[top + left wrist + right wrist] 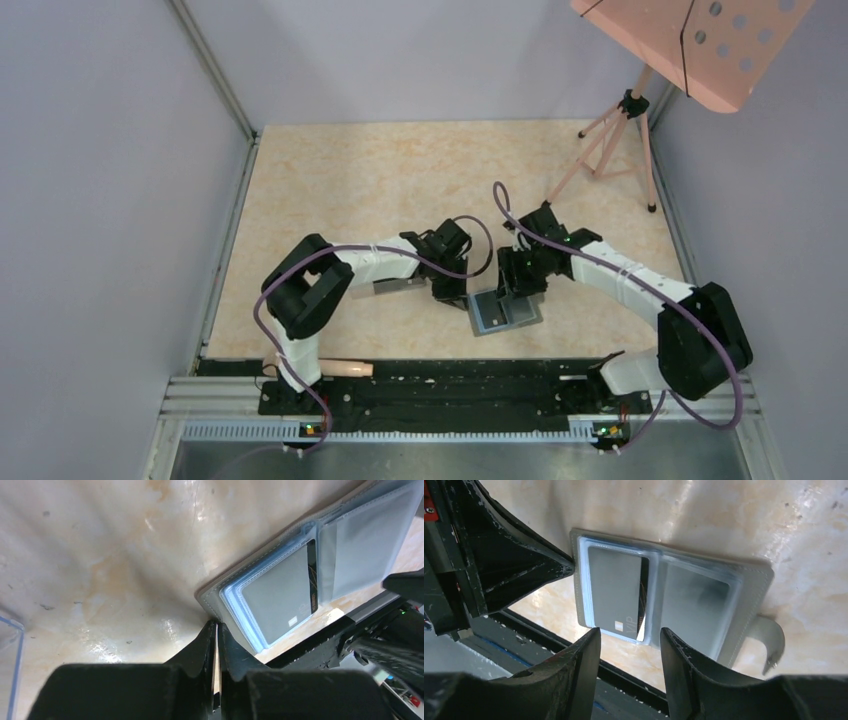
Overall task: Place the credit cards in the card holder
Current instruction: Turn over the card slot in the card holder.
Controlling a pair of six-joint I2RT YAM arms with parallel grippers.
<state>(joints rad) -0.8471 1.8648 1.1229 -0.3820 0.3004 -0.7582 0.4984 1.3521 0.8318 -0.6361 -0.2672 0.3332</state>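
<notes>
The gray card holder lies open on the table near the front edge, its blue-gray clear sleeves facing up. One credit card sits in its left sleeve, with a dark edge showing; it also shows in the left wrist view. No other card is in view. My left gripper is shut and empty, its tips at the holder's left corner. My right gripper is open and empty, hovering just above the holder, its jaws over the near edge by the card.
A clear plastic box stands left of the left gripper, under the left forearm. A tripod with a peach board stands at the back right. The black base rail runs along the front edge.
</notes>
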